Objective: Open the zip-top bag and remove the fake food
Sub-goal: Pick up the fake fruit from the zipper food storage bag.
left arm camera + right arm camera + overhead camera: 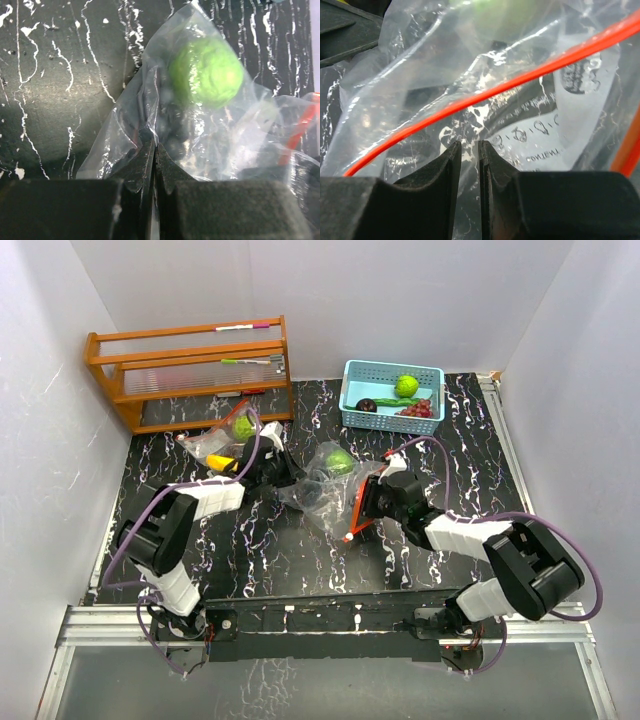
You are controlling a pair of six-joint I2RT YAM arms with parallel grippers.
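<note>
The zip-top bag lies crumpled at the middle of the desk, with a lime-green ball and some dark pieces inside; I can't make out what those dark pieces are through the film. My left end effector is pinched shut on a fold of plastic at the bag's left side, just beside the ball. My right end effector is closed down to a narrow slit, with its tips still parted over the film just under the red zip strip. I can't tell from any view whether the zip is parted yet.

My main worry is the right grip. It has no hold on the film yet, and if it catches only a thin, slick layer, a pull could let the plastic slide out. If both walls are pinched together, pulling would drag the whole bag without spreading its mouth. The left pinch sits low on the body, so a hard tug there might stretch or tear the film, or roll the ball toward the mouth and off across the desk.

Farther out, a second bag of food lies just behind my left arm, so a wide swing could knock it. The light-blue basket, well apart at the back, looks safe.
</note>
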